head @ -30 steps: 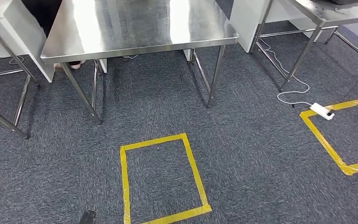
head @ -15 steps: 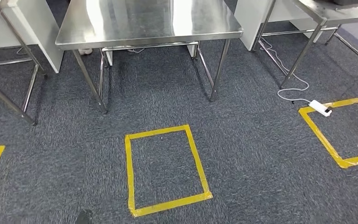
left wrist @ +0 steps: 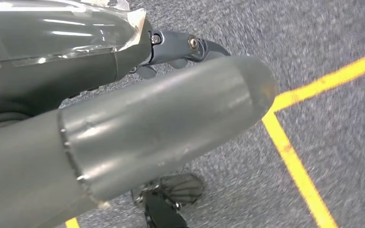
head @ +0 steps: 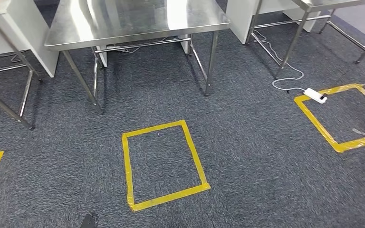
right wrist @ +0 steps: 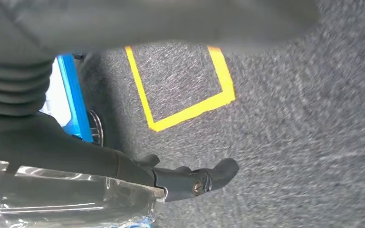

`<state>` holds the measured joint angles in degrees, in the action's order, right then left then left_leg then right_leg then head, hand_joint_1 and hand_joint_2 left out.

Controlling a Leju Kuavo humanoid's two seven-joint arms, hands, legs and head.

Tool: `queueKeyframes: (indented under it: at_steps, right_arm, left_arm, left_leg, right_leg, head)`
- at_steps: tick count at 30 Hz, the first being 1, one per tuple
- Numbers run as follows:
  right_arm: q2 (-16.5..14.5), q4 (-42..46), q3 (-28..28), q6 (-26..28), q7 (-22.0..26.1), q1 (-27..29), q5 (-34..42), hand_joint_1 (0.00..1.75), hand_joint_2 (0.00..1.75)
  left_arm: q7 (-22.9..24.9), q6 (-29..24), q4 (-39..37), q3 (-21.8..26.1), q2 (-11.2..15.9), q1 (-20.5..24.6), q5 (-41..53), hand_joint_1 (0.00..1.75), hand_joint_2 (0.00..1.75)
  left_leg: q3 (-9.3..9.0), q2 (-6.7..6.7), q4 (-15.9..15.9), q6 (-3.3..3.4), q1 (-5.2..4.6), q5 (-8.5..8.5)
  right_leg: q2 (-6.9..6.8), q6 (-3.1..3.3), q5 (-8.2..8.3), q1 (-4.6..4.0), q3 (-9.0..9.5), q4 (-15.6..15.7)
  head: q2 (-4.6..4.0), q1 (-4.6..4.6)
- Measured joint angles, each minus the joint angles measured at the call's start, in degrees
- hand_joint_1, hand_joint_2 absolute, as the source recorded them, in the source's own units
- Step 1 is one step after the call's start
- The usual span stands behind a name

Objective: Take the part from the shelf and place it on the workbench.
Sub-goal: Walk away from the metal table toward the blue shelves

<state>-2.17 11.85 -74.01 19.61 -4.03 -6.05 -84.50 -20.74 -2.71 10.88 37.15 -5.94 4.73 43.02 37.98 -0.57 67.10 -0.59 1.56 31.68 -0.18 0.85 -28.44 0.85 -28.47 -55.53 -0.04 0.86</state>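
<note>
A steel workbench [head: 138, 19] stands ahead of me on grey carpet, its top bare and shiny. My left hand [left wrist: 147, 128] hangs over the floor, its thick grey thumb to the fore and its dark fingers [left wrist: 190, 45] stretched out behind, with nothing between them. My right hand [right wrist: 123, 175] hangs over the carpet too, its fingers [right wrist: 204, 178] slightly bent and holding nothing. Clear film covers the glossy back of each hand.
A yellow tape square [head: 161, 164] marks the floor before the workbench, another [head: 337, 114] lies to the right with a white power strip [head: 315, 95] and cable on it. More steel tables [head: 9, 61] stand at both sides. A blue-edged thing [right wrist: 69, 95] is beside my right arm.
The whole picture has shifted, so the camera has moved: the workbench and the tape squares now sit higher in the head view and a little further left.
</note>
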Motion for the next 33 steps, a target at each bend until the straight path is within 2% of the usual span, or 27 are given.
queueKeyframes:
  at_steps: [1,2,3,4,5,7,9,11,13,15,16,17,18,19,20,21,22,23,24,25,26,27,29,30,31,32,33]
  right_arm:
    - [0.0,0.0,0.0,0.0,0.0,0.1,0.0,0.00,0.00]
    - [0.0,0.0,0.0,0.0,0.0,0.2,0.1,0.00,0.00]
    - [0.0,0.0,0.0,0.0,0.0,0.3,0.1,0.00,0.00]
    - [0.0,0.0,0.0,0.0,0.0,0.4,0.1,0.00,0.00]
    - [0.0,0.0,0.0,0.0,0.0,0.5,0.1,0.00,0.00]
    - [-0.3,0.0,0.0,0.0,0.0,0.4,0.1,0.00,0.00]
    - [-0.4,0.0,0.0,0.0,0.0,0.3,0.1,0.00,0.00]
    - [-0.3,0.0,0.0,0.1,0.0,0.3,0.0,0.00,0.00]
    - [-0.2,0.0,0.0,0.1,0.0,0.4,0.0,0.00,0.00]
    - [-0.1,-0.1,0.0,0.1,0.0,0.4,0.0,0.00,0.00]
    - [0.0,-0.1,0.0,0.1,0.0,0.4,0.0,0.00,0.00]
    - [0.0,-0.1,0.0,0.1,0.0,0.4,0.0,0.00,0.00]
    - [0.0,-0.1,0.0,0.0,0.0,0.5,0.0,0.00,0.00]
    - [0.0,-0.1,0.0,-0.1,0.0,0.6,0.0,0.00,0.00]
    - [0.1,-0.1,0.0,-0.1,0.0,0.6,0.0,0.00,0.00]
    - [0.0,-0.1,0.0,-0.1,0.1,0.6,0.0,0.00,0.00]
    - [0.0,-0.1,0.0,-0.1,0.1,0.5,0.0,0.00,0.00]
    - [0.0,-0.1,0.0,-0.2,0.1,0.4,0.0,0.00,0.00]
    - [0.0,0.0,0.0,-0.2,0.1,0.3,0.0,0.00,0.00]
    - [0.0,0.0,0.0,-0.2,0.1,0.3,0.0,0.00,0.00]
    - [0.0,0.0,0.0,-0.2,0.1,0.4,0.0,0.00,0.00]
    - [0.0,0.0,0.0,-0.2,0.1,0.5,0.0,0.00,0.00]
    - [0.0,0.0,0.0,-0.2,0.0,0.6,0.1,0.00,0.00]
    - [-0.1,0.0,0.0,-0.2,0.0,0.5,0.1,0.00,0.00]
    - [0.0,0.0,0.0,-0.2,0.1,0.5,0.1,0.00,0.00]
    - [0.0,0.0,0.0,-0.2,0.1,0.5,0.1,0.00,0.00]
    - [0.0,0.0,0.0,-0.2,0.2,0.5,0.1,0.00,0.00]
  left_arm:
    - [0.2,0.0,0.0,0.0,0.0,0.0,0.1,0.00,0.00]
    - [0.4,0.0,0.0,0.1,0.0,0.0,0.1,0.00,0.00]
    - [0.5,0.0,0.0,0.1,0.0,-0.1,0.1,0.00,0.00]
    - [0.6,0.0,0.0,0.1,0.0,-0.1,0.1,0.00,0.00]
    - [0.7,0.0,0.0,0.2,0.0,-0.1,0.1,0.00,0.00]
    - [0.7,-0.1,0.0,0.3,0.2,-0.2,0.1,0.00,0.00]
    - [0.7,-0.1,0.0,0.3,0.3,-0.2,0.2,0.00,0.00]
    - [0.8,-0.2,-0.1,0.5,0.2,-0.2,0.2,0.00,0.00]
    - [0.7,-0.2,0.0,0.6,0.0,-0.2,0.2,0.00,0.00]
    - [0.7,-0.3,0.0,0.6,0.0,-0.3,0.2,0.00,0.00]
    - [0.7,-0.3,-0.1,0.6,0.0,-0.4,0.2,0.00,0.00]
    - [0.8,-0.3,-0.1,0.6,0.0,-0.4,0.2,0.00,0.00]
    - [0.8,-0.3,-0.1,0.6,0.0,-0.5,0.2,0.00,0.00]
    - [0.8,-0.3,-0.1,0.6,0.0,-0.5,0.2,0.00,0.00]
    - [0.8,-0.3,-0.1,0.6,-0.1,-0.5,0.2,0.00,0.00]
    - [0.8,-0.3,-0.1,0.6,0.0,-0.5,0.2,0.00,0.00]
    - [0.8,-0.3,-0.1,0.6,0.0,-0.5,0.2,0.00,0.00]
    - [0.8,-0.3,-0.1,0.7,0.0,-0.5,0.2,0.00,0.00]
    - [0.8,-0.3,-0.1,0.7,0.1,-0.5,0.2,0.00,0.00]
    - [0.8,-0.3,-0.1,0.7,0.1,-0.5,0.2,0.00,0.00]
    - [0.8,-0.3,-0.1,0.7,0.1,-0.4,0.3,0.00,0.00]
    - [0.8,-0.3,-0.1,0.6,0.1,-0.4,0.3,0.00,0.00]
    - [0.8,-0.3,-0.1,0.6,0.0,-0.4,0.5,0.00,0.00]
    - [0.8,-0.3,-0.1,0.6,0.1,-0.4,0.6,0.00,0.00]
    - [0.8,-0.4,-0.1,0.6,0.1,-0.5,0.7,0.00,0.00]
    - [0.8,-0.4,-0.1,0.7,0.1,-0.6,0.7,0.00,0.00]
    - [0.8,-0.4,-0.1,0.7,0.2,-0.7,0.7,0.00,0.00]
  left_leg:
    - [1.43,0.21,4.0,-0.01,-0.02,2.16]
    - [2.19,0.33,6.7,0.05,-0.03,3.17]
    - [1.87,0.42,7.3,0.23,-0.06,2.91]
    - [0.36,0.60,5.4,0.52,-0.13,1.55]
    - [-2.00,1.14,1.8,0.98,-0.24,-0.35]
    - [-6.65,3.48,-5.8,1.99,-0.43,-2.96]
    - [-8.39,4.64,-9.2,2.47,-0.67,-3.27]
    - [-8.47,3.38,-10.3,2.59,-0.65,-3.55]
    - [-8.67,2.05,-11.6,2.90,-0.32,-4.19]
    - [-8.69,0.61,-12.1,3.11,-0.25,-4.57]
    - [-8.60,-0.21,-12.1,3.13,-0.26,-4.61]
    - [-8.55,-0.99,-12.1,3.08,-0.24,-4.61]
    - [-8.55,-1.72,-12.1,2.98,-0.16,-4.60]
    - [-8.59,-2.38,-12.1,2.80,-0.01,-4.57]
    - [-8.70,-2.98,-12.0,2.52,0.18,-4.50]
    - [-8.85,-3.54,-12.0,2.13,0.22,-4.38]
    - [-8.99,-4.12,-11.9,1.59,0.19,-4.17]
    - [-9.15,-4.63,-11.7,1.09,0.06,-3.97]
    - [-9.28,-5.11,-11.6,0.65,-0.11,-3.80]
    - [-9.41,-5.63,-11.6,0.29,-0.14,-3.70]
    - [-9.51,-5.93,-11.6,-0.05,-0.04,-3.59]
    - [-9.47,-5.44,-11.2,-0.38,0.18,-3.14]
    - [-8.04,-2.77,-7.7,-0.67,0.50,-0.37]
    - [-6.45,-1.14,-4.1,-0.56,0.52,1.78]
    - [-4.46,-0.16,0.2,-0.37,0.45,3.85]
    - [-2.58,0.31,4.0,-0.21,0.38,5.21]
    - [-1.34,0.50,6.2,-0.05,0.34,5.49]
  right_leg:
    - [0.31,0.28,0.35,-0.27,-0.37,-0.1]
    - [0.74,0.42,0.67,-0.53,-0.66,-0.1]
    - [1.27,0.41,0.93,-0.77,-0.84,-0.2]
    - [1.85,0.34,1.11,-0.98,-0.99,-0.3]
    - [2.46,0.27,1.22,-1.15,-1.07,-0.4]
    - [3.55,0.01,1.36,-1.31,-1.42,-0.7]
    - [4.59,-0.54,1.69,-1.24,-2.00,-0.9]
    - [5.52,-1.28,2.12,-1.42,-2.69,-0.9]
    - [4.33,-1.68,1.21,-1.58,-4.27,-2.9]
    - [2.08,-1.82,-1.85,-1.21,-7.59,-9.5]
    - [1.49,-2.06,-3.44,-0.90,-9.51,-13.5]
    - [1.15,-2.50,-4.42,-0.52,-10.88,-16.5]
    - [0.87,-3.14,-4.53,-0.09,-11.25,-17.5]
    - [0.52,-3.95,-3.70,0.35,-10.35,-16.0]
    - [-0.09,-4.80,-2.21,0.79,-8.33,-12.3]
    - [-1.43,-5.50,-0.64,1.15,-5.81,-7.7]
    - [-2.55,-5.75,0.66,1.12,-3.70,-3.9]
    - [-3.34,-5.55,1.48,1.05,-2.42,-1.4]
    - [-3.70,-5.09,1.81,0.83,-2.00,-0.4]
    - [-3.12,-4.47,1.88,0.55,-2.36,-0.6]
    - [-2.50,-3.87,1.92,0.67,-2.58,-0.7]
    - [-1.93,-3.38,1.96,0.84,-2.67,-0.8]
    - [-0.85,-2.14,2.21,1.13,-2.60,-0.8]
    - [-0.32,-1.70,2.30,1.05,-2.66,-0.8]
    - [0.28,-1.34,2.38,0.81,-2.74,-0.8]
    - [0.98,-1.19,2.41,0.55,-2.78,-0.8]
    - [1.73,-1.16,2.42,0.34,-2.78,-0.8]
  head:
    - [0.00,0.03]
    - [0.00,0.04]
    - [0.00,0.03]
    - [0.00,0.04]
    - [0.00,0.05]
    - [0.00,-0.06]
    - [0.00,-0.02]
    - [0.00,0.17]
    - [0.00,0.03]
    - [0.00,-0.26]
    - [0.00,-0.40]
    - [0.00,-0.40]
    - [0.00,-0.40]
    - [0.00,-0.42]
    - [0.00,-0.41]
    - [0.00,-0.49]
    - [0.00,-0.66]
    - [0.00,-0.70]
    - [0.00,-0.67]
    - [0.00,-0.56]
    - [0.00,-0.34]
    - [0.00,-0.16]
    - [0.00,0.10]
    - [0.00,0.26]
    - [0.00,0.32]
    - [0.00,0.36]
    - [0.00,0.37]
